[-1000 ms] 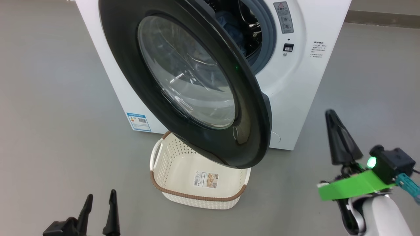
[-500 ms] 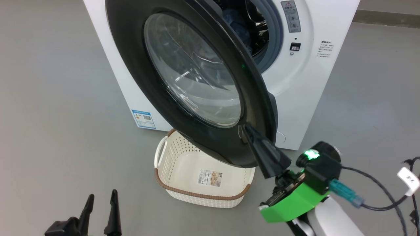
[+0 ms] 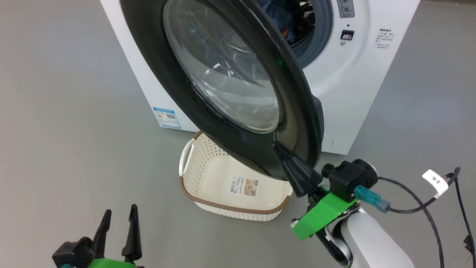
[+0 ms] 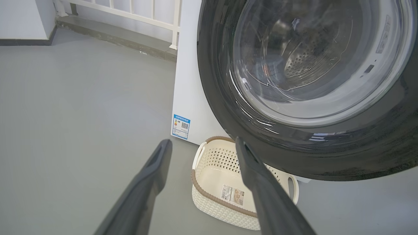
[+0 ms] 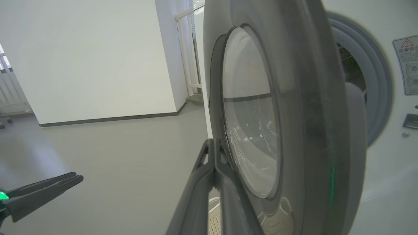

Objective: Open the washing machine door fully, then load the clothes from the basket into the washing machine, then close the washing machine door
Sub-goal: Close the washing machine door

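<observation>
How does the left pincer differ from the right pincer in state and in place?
The left pincer is open, fingers apart; the right pincer is shut, fingers pressed together. The left pincer hovers over bare floor, touching nothing; the right pincer's tip seems to rest on the outer face of the washing machine door. Both have long dark fingers.

Grey floor: smooth, faint sheen, light reflections in right wrist view. White wall at back, dark skirting along foot. White railing with upright bars on low grey kerb in left wrist view. More white rail posts at wall corner.
</observation>
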{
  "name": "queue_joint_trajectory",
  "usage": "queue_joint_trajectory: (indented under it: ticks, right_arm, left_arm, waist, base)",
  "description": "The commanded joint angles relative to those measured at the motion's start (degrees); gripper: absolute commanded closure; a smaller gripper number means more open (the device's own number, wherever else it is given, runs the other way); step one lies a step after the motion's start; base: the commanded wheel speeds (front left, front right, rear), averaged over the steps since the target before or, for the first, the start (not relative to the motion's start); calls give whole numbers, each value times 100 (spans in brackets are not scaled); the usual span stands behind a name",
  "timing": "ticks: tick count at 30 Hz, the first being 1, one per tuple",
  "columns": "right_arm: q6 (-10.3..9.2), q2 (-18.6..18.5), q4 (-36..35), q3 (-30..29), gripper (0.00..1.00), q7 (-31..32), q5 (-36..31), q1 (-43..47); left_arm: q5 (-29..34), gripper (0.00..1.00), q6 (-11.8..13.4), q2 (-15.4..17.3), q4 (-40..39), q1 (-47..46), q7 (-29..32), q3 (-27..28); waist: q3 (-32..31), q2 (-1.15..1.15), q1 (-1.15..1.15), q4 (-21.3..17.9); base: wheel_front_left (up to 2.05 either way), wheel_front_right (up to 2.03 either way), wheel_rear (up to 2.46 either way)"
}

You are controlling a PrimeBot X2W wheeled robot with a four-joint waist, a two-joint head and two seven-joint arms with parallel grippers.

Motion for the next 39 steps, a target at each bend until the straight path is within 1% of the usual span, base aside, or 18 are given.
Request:
queue_joint_trajectory:
  ticks: [1,12,25,39]
  right_arm:
    - [8,110,-91,71,100,-26,59,-199]
    - [8,31,-99,-311,100,-26,-120,-689]
    - [8,-143,-202,-424,100,-26,-252,-1103]
    - [8,-411,-399,-703,100,-26,-469,-2125]
  left_arm:
    - [-69,0,40,94,-155,-225,-69,153]
    - [-212,0,37,94,-194,-508,-69,163]
    - [-404,0,-9,94,-298,-828,-69,53]
    - [-570,0,-55,94,-572,-1250,-69,-27]
  waist:
    - [181,0,0,68]
    - [748,0,0,55]
    - [1330,0,0,-8]
    - [2271,0,0,-38]
  base:
    - [0,0,0]
    - [0,0,0]
    - [0,0,0]
    - [0,0,0]
